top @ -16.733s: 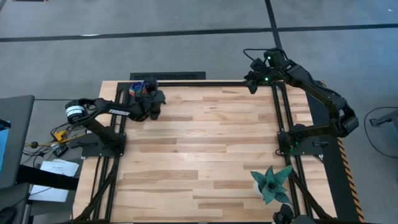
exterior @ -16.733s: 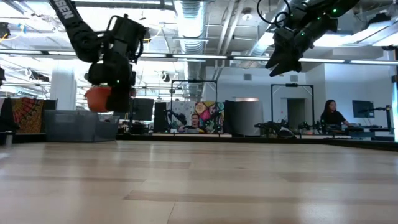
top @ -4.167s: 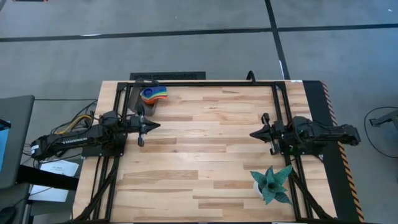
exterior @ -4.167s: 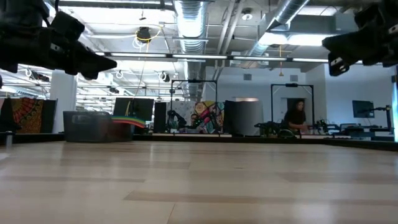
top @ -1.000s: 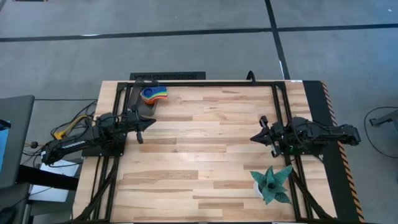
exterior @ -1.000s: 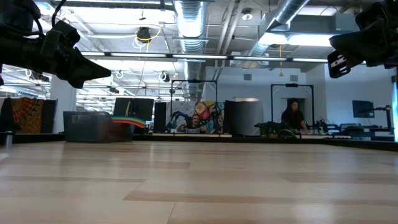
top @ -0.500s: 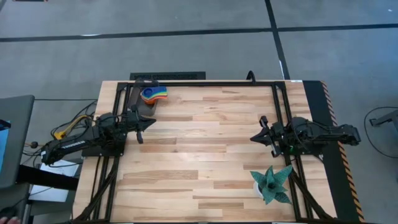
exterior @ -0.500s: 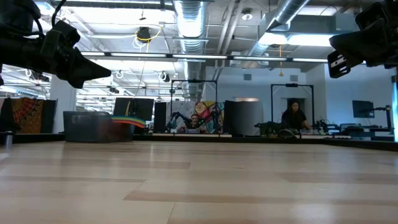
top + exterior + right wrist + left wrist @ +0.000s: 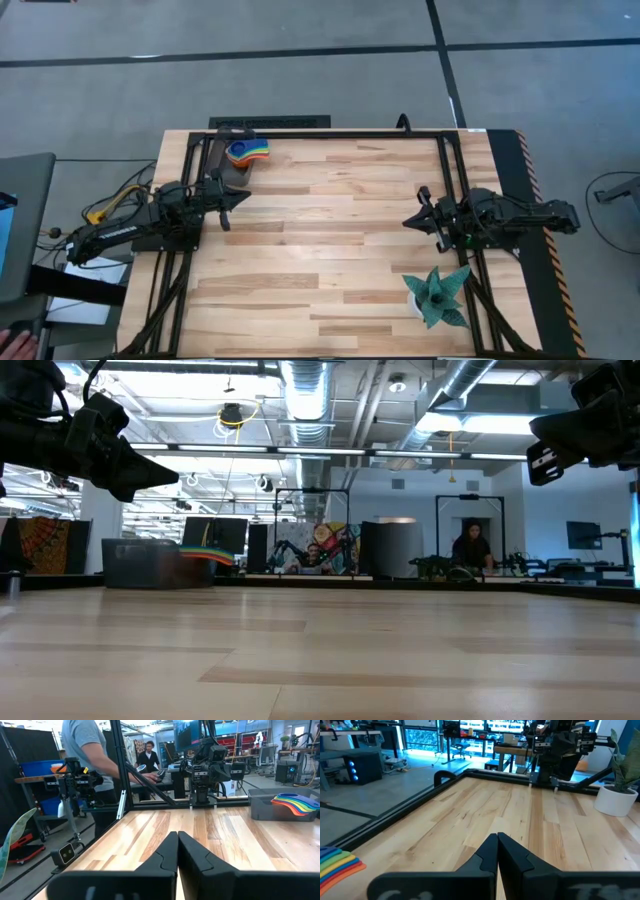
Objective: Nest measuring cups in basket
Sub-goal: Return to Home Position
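Note:
The measuring cups (image 9: 248, 150) sit nested in a stack inside the dark grey basket (image 9: 236, 163) at the table's far left corner. Their coloured handles fan out over the basket's rim (image 9: 295, 803), and the fan also shows in the low view (image 9: 206, 555). My left gripper (image 9: 243, 197) hovers shut and level just nearer than the basket, empty, its fingers (image 9: 497, 840) together. My right gripper (image 9: 407, 219) hovers shut and level at the table's right side, empty, its fingers (image 9: 177, 838) closed.
A teal spiky plant in a white pot (image 9: 437, 296) stands near the front right. A black metal frame (image 9: 330, 133) runs along the table's far and side edges. A person (image 9: 87, 750) stands beyond the table's left side. Bare wood (image 9: 330, 240) lies between the arms.

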